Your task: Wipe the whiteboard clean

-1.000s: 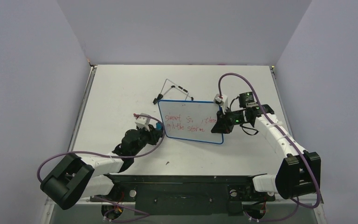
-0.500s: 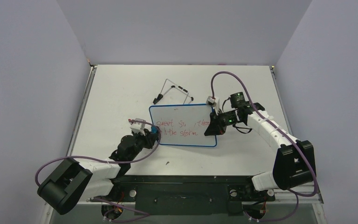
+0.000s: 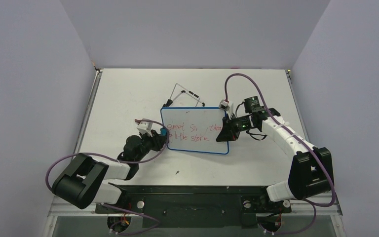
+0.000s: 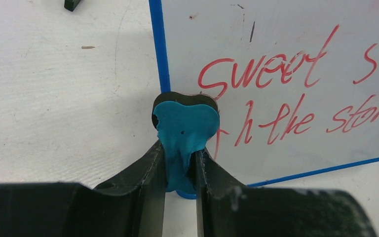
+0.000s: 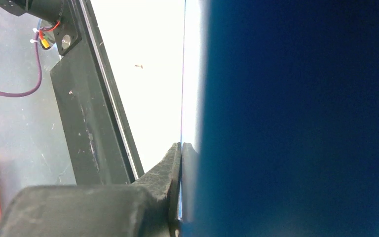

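Farther left: one whiteboard (image 3: 195,143); one eraser (image 3: 164,132), two red written lines (image 4: 286,121).

A: What is the whiteboard (image 4: 286,59) like?
B: Its white face is smooth and slightly glossy, with a few dark specks. The thin blue rim (image 4: 160,44) looks like plastic.
A: And the eraser (image 4: 185,121)?
B: Soft, spongy stuff. It is teal and matt, on a black backing, and it gives where it is pinched.
A: The fingers (image 4: 140,182) of the left gripper (image 4: 180,154)?
B: Black plastic, matt, scuffed grey along the edges.
A: The table (image 4: 54,108)?
B: White and matt, finely scratched, a little stained.
A: That stand (image 3: 192,93)?
B: Thin silvery wire with a few black sleeves, metal by the look. The cable (image 3: 239,74) has a smooth purple sheath.
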Motion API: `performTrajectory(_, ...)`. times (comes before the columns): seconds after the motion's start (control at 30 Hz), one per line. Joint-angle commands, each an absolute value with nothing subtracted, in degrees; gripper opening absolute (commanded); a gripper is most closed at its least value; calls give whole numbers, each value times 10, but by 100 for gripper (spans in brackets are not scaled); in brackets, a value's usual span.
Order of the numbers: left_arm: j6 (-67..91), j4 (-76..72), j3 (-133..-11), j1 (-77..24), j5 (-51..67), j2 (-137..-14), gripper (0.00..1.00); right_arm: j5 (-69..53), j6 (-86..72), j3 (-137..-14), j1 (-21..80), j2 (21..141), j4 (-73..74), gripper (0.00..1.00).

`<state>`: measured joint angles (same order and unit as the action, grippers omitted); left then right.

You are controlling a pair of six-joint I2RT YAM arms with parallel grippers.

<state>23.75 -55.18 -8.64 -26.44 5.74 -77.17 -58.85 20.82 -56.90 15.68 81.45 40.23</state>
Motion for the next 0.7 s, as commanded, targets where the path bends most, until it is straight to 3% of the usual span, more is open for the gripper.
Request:
performTrajectory(0.0, 250, -593, -124, -250, 67, -804, 0, -533, 238, -571, 168, 829, 431, 0)
performTrajectory(0.37, 239, -608, -168, -252, 17, -856, 0, -536, 236, -571, 168, 824, 430, 0)
performTrajectory(0.67, 186, -357, -284, -357, -173, -786, 0, -538, 235, -571, 169, 825, 430, 0)
